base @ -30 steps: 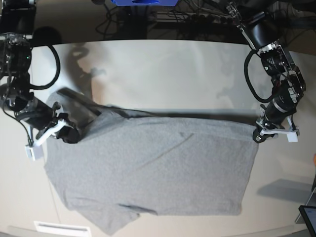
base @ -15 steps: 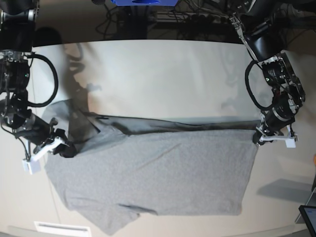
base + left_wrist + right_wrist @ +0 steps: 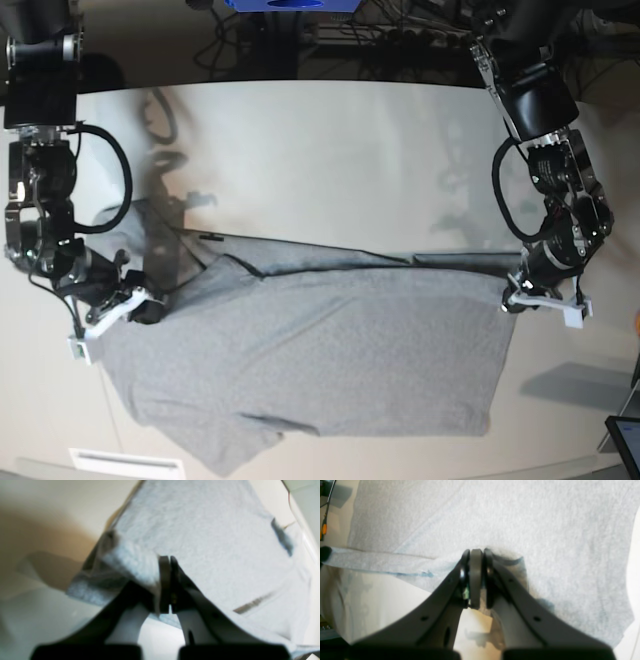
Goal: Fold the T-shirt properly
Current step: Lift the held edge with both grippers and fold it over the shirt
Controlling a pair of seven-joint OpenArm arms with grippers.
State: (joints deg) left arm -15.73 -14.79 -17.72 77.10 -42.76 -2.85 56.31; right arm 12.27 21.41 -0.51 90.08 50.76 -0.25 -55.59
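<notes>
T-shirt (image 3: 320, 360) spread on worktop (image 3: 330, 150), far edge lifted | left claw (image 3: 512, 300) and right claw (image 3: 140, 305) each clamped on that edge | advice: carry both level, cloth taut, lay edge square on near hem

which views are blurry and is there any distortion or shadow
Both wrist views are soft: the left gripper and right gripper fingers blur up close. The base view is sharp but fisheye-curved at the table edge, with arm shadows falling on it above the T-shirt.
</notes>
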